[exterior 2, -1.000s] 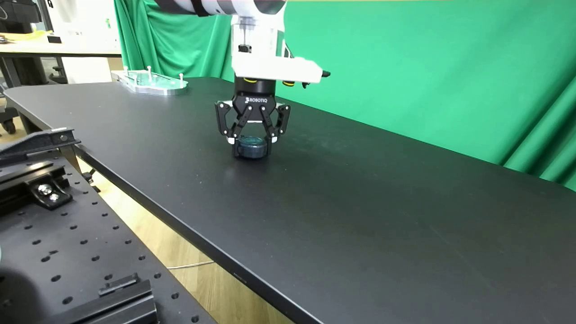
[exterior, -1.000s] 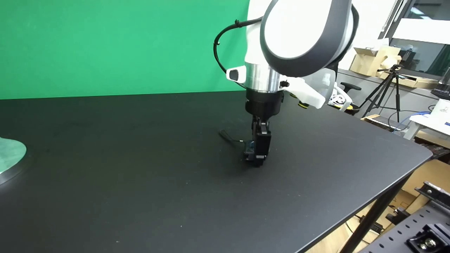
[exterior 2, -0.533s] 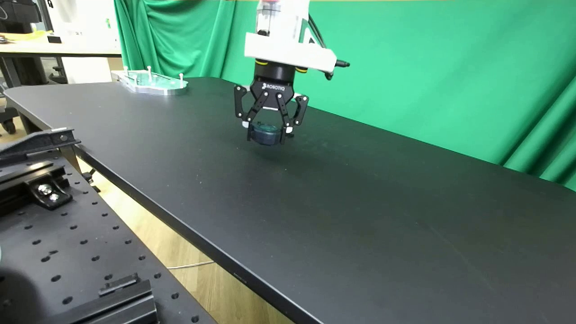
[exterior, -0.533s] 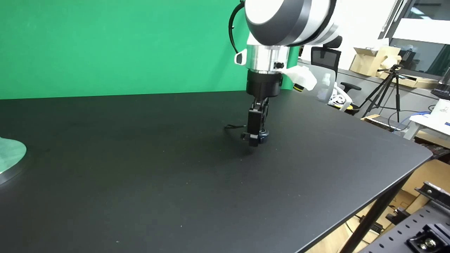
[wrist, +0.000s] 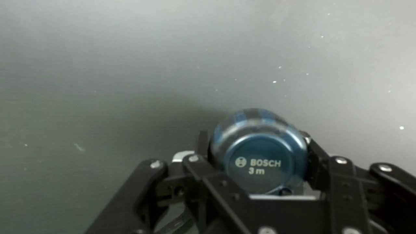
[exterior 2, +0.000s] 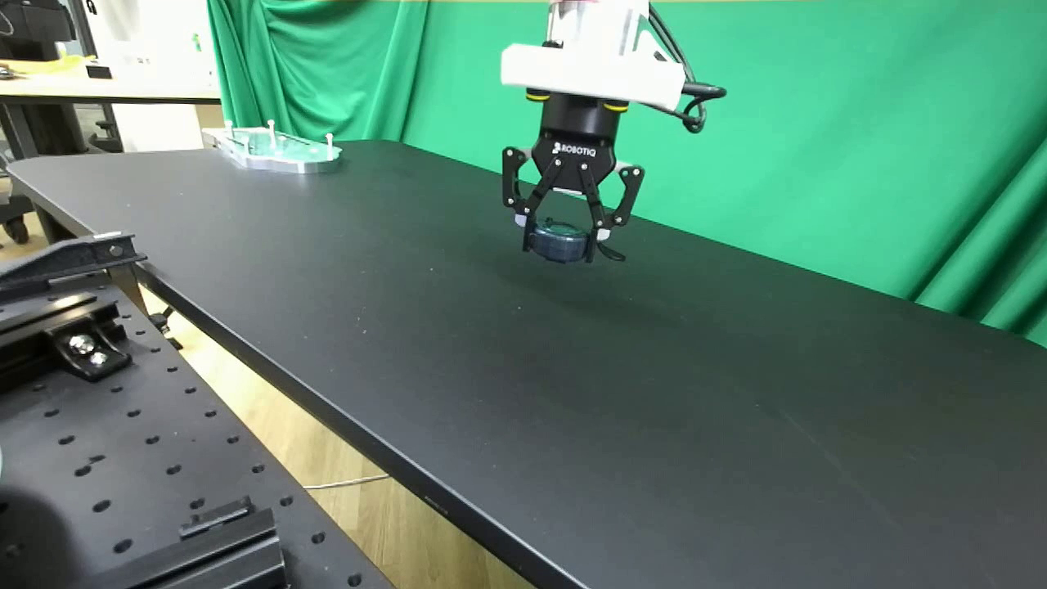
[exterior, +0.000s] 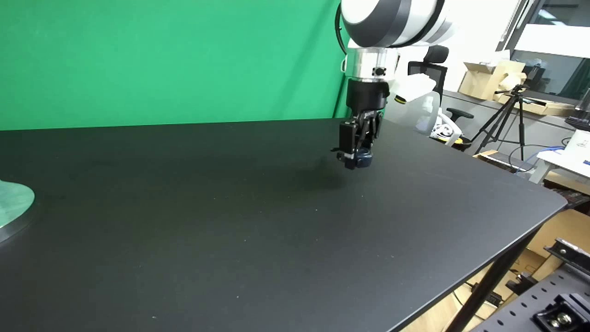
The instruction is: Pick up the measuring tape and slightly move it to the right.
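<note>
The gripper (exterior 2: 559,243), partly closed, pinches the measuring tape (wrist: 260,159) by its sides — now they hang above the table (exterior 2: 605,409), higher and farther right in both exterior views than one second ago.

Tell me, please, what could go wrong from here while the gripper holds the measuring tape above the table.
The measuring tape could slip or twist, since its rounded body is pinched in the gripper; raised off the table, it would then drop. The dark strap hanging out beside the gripper might get trapped underneath at set-down, perhaps leaving the tape tilted.
</note>
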Motion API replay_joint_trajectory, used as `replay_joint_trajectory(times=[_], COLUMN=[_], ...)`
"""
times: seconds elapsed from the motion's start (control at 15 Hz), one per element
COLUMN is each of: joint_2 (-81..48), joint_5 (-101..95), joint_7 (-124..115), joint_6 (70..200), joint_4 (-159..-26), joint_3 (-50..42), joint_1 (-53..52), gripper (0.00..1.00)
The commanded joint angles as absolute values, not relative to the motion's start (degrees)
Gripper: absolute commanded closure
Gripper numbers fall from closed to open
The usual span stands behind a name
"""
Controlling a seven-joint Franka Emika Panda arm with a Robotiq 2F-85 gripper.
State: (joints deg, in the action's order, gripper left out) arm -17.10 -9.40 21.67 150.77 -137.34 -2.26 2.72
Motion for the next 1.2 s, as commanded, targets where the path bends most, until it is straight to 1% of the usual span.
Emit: replay_joint_trajectory(times=[0.0, 0.53, 0.6, 0.67, 0.73, 0.87, 1.13], joint_2=[-19.06, -24.07, -24.27, -24.32, -24.29, -23.58, -20.17], joint_5=[-10.22, -8.25, -8.00, -7.59, -7.18, -6.68, -6.38], joint_7=[15.13, 11.77, 12.08, 12.43, 12.53, 12.64, 12.95], joint_6=[149.60, 151.02, 150.89, 150.79, 150.83, 151.03, 151.56], joint_4=[-134.66, -132.45, -132.35, -132.27, -132.25, -132.52, -134.20], joint_3=[-3.97, -4.87, -4.65, -4.39, -4.22, -4.05, -3.65], joint_1=[2.92, 4.36, 4.69, 5.05, 5.29, 5.50, 5.28], gripper=[0.58, 0.58, 0.50, 0.08, 0.07, 0.00, 0.00])
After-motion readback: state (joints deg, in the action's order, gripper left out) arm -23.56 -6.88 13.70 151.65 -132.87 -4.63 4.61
